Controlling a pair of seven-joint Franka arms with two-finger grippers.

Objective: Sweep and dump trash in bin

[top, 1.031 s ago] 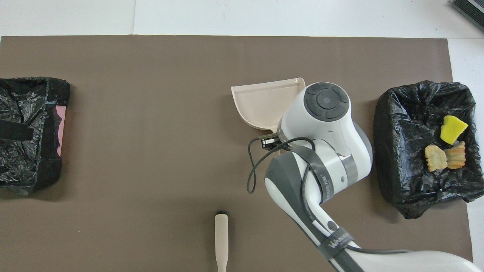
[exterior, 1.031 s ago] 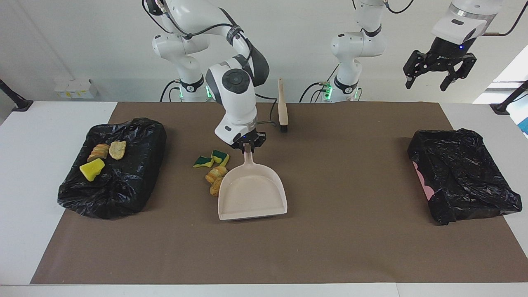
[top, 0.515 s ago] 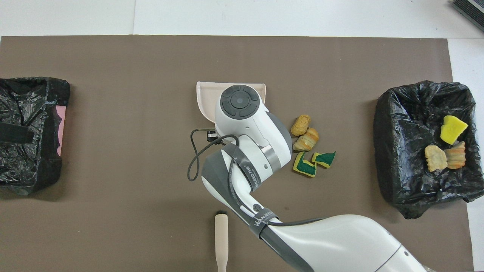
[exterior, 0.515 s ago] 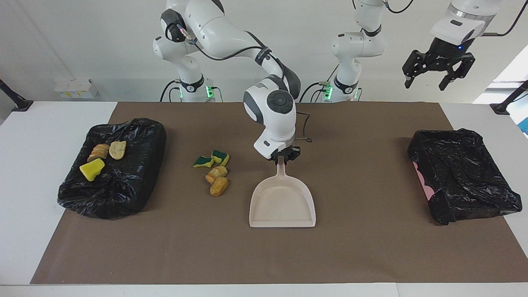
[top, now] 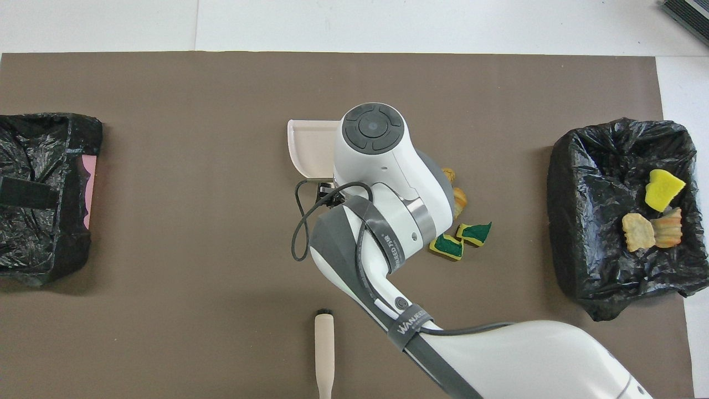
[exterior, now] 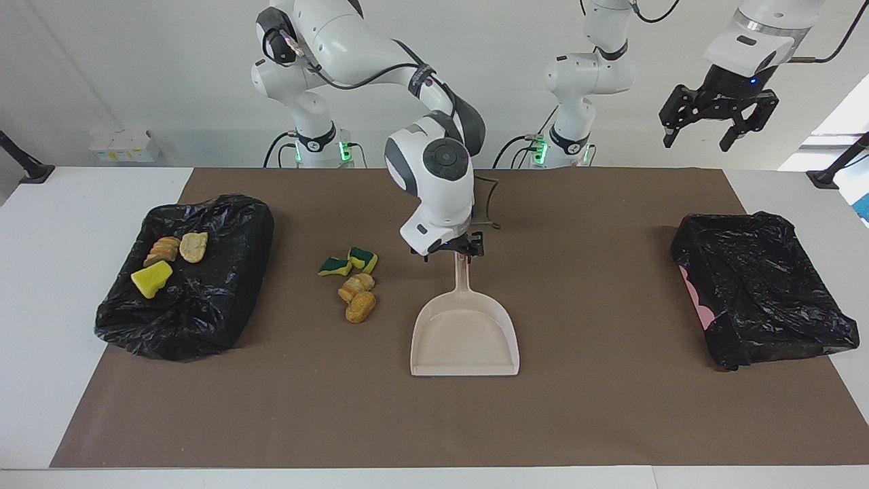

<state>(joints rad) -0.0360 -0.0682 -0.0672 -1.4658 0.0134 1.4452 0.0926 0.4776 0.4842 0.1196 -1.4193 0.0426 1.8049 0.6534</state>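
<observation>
The beige dustpan (exterior: pixel 465 336) lies flat on the brown mat, its handle pointing toward the robots. My right gripper (exterior: pixel 449 249) hangs open just above the handle's tip, holding nothing. Two green-backed sponge pieces (exterior: pixel 334 266) and two bread-like chunks (exterior: pixel 360 307) of trash lie on the mat beside the dustpan, toward the right arm's end. One yellow sponge piece (exterior: pixel 151 279) and two bread chunks (exterior: pixel 193 246) lie in the black-lined bin (exterior: pixel 204 326) at that end. My left gripper (exterior: pixel 718 115) is open, high in the air over the left arm's end, waiting.
A second black-lined bin (exterior: pixel 760 299) stands at the left arm's end. The beige brush (top: pixel 324 349) lies on the mat near the robots, hidden by the right arm in the facing view. In the overhead view the right arm covers most of the dustpan (top: pixel 310 147).
My right gripper carried the dustpan away from the trash toward the left arm's end, set it down, then opened and rose off the handle. The left gripper stayed put.
</observation>
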